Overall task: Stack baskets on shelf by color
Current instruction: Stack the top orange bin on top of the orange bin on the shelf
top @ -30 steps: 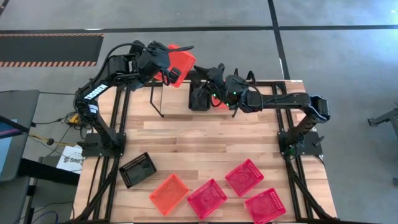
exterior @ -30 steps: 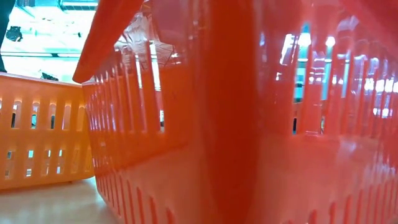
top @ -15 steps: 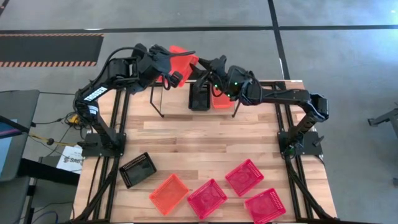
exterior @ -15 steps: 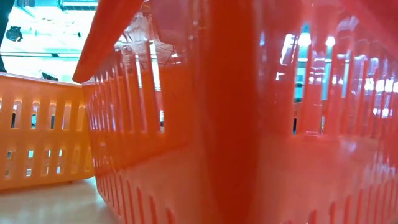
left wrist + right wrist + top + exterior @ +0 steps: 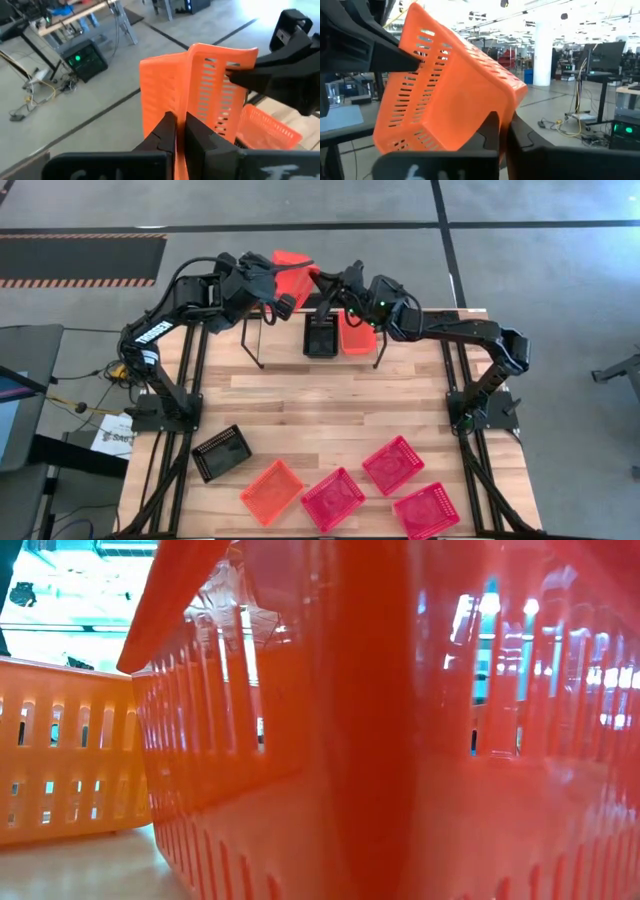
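The task looks under halfway done. In the high view the shelf (image 5: 285, 346) sits at the upper centre of the tabletop (image 5: 330, 405), and it carries a black stack (image 5: 321, 338) beside an orange basket on the shelf (image 5: 354, 337); how many black baskets are nested there cannot be made out. Above the shelf's upper edge, a tilted orange basket (image 5: 292, 272) hangs in the air between both arms. The left gripper (image 5: 176, 131) is pinched tight on its wall, and the right gripper (image 5: 501, 131) is likewise clamped on an edge of the same basket, so it seems mid-handover or being steadied for placing. Still unsorted along the lower part of the frame are a loose black basket (image 5: 221, 452), a loose orange basket (image 5: 271, 491) and three red baskets (image 5: 393, 465).
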